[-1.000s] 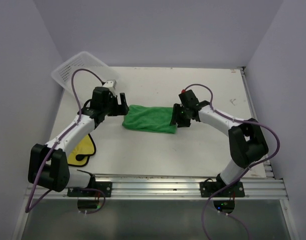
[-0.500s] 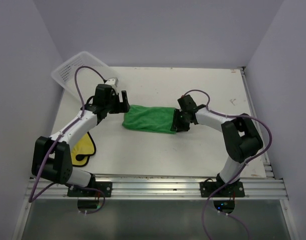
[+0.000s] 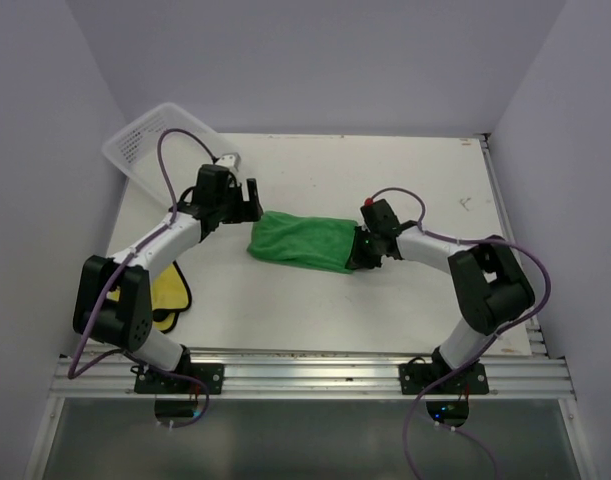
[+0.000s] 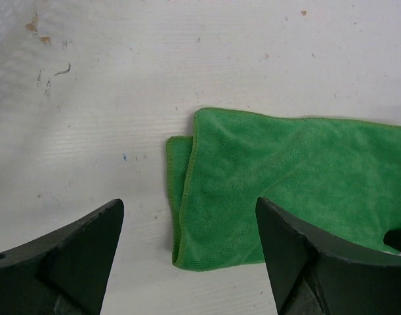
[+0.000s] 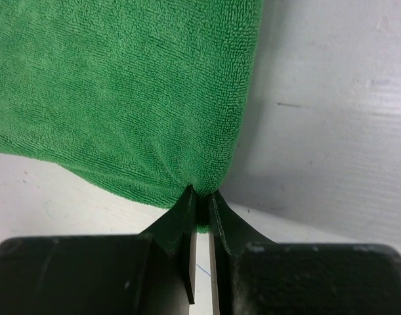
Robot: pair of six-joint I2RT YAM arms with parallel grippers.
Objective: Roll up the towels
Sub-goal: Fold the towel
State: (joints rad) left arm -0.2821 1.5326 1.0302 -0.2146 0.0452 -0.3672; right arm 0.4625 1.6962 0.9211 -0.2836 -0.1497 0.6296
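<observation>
Your table (image 3: 315, 300) is the big white slab filling the top view, with both arms reaching in from the 6 o'clock edge. The white mesh basket (image 3: 150, 140) sits tilted off the 10 o'clock corner, up against the wall.

The green towel (image 3: 303, 240) lies pretty much dead centre on the table as a flat strip, running from 9 to 3 o'clock. In the left wrist view you can see its 9 o'clock end (image 4: 285, 177) is folded over, with a lower layer peeking out along the edge.

The yellow towel (image 3: 172, 292) is down at 8 o'clock, partly tucked under your left arm. A bit of black shows on it, and it's well apart from the green one.

Your left gripper (image 3: 243, 205) sits just off the green towel's 10 o'clock corner. Its jaws are spread wide with nothing between them except the towel's folded end and bare table below (image 4: 187, 210). It's not touching the cloth.

Your right gripper (image 3: 357, 255) is at the towel's 3 o'clock end. In the right wrist view the jaws (image 5: 200, 193) are pinched nearly together on the edge of the green cloth (image 5: 121, 85), and the fabric puckers right where they bite.
</observation>
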